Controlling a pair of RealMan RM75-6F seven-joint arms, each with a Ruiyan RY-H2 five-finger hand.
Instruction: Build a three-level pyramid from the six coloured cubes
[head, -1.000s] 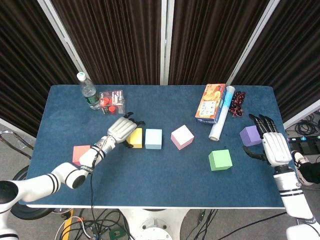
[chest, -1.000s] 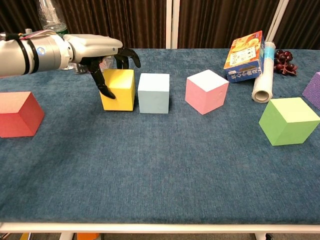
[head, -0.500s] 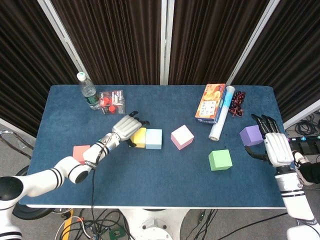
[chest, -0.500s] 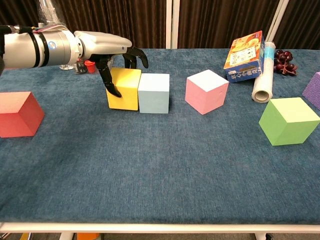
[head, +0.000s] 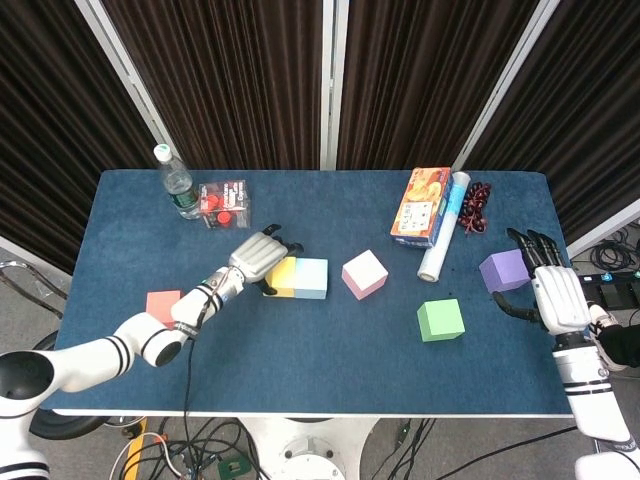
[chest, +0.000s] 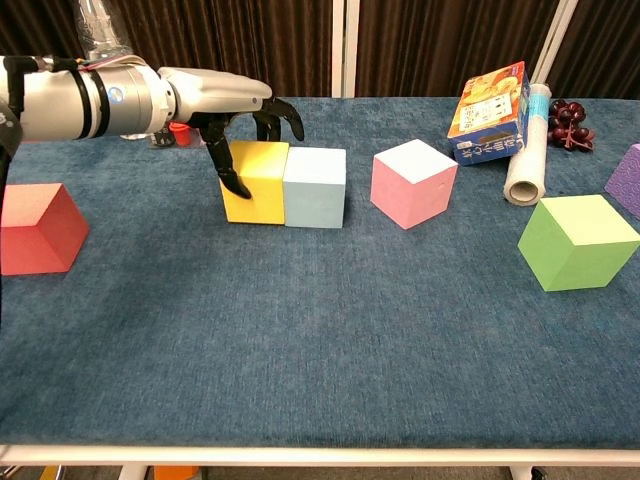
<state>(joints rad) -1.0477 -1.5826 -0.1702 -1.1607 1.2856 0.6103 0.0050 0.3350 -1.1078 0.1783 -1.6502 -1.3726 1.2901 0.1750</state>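
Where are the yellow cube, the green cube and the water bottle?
yellow cube (chest: 256, 184), chest view, front face.
green cube (chest: 577, 243), chest view, middle, near its top front edge.
water bottle (head: 178, 187), head view, clear body.

- Illumination: bright, even, from overhead; no glare on the table (head: 330, 340).
- Shadows: short and soft, falling just beside each cube base.
- Focus: both views sharp; curtains behind the table stay dark.
- Chest view: slight wide-angle stretch toward the table's edges.
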